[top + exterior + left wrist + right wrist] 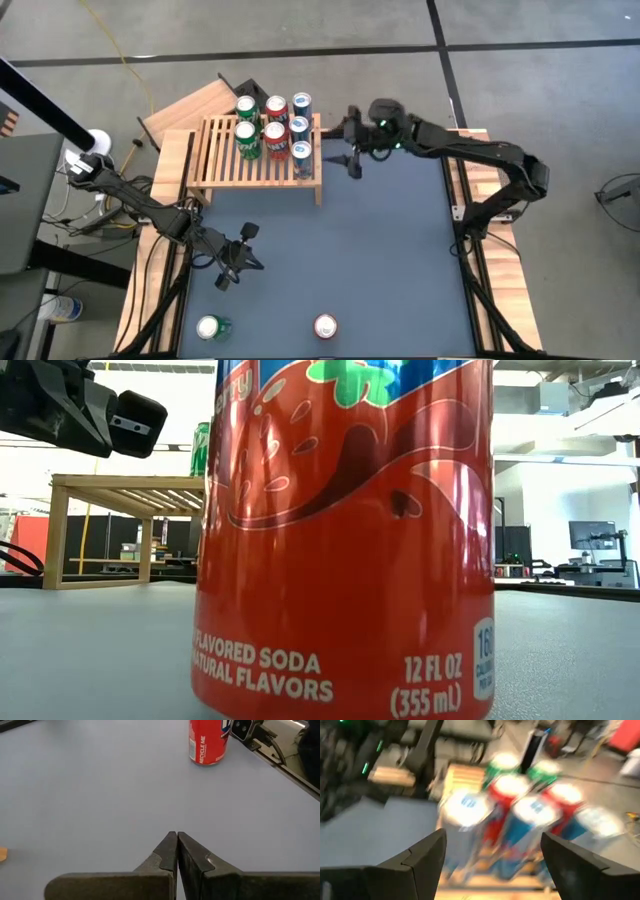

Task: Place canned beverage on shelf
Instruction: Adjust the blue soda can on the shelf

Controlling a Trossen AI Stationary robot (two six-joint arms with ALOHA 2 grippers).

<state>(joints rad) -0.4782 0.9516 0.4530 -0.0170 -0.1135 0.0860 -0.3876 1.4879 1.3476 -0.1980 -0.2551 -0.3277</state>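
Observation:
The shelf [262, 152], a low slatted wooden rack, stands at the table's far side with several upright cans on it: green [247, 135], red [276, 135] and blue [301, 152]. My right gripper [342, 145] hovers open just right of the shelf's right end and points at the cans [520, 815], touching nothing. Near the front edge a red can [326, 326] and a green can [212, 328] stand on the table. My left gripper [236, 262] waits shut and empty over the table's left half [176, 837], with the red can [207, 742] ahead of it.
A plain wooden board [190, 105] lies behind the shelf's left end. Wooden rails [500, 290] run along both table sides. The blue table top [380, 250] lies open between the shelf and the two front cans. In the low view the red can [345, 540] hides most of the scene.

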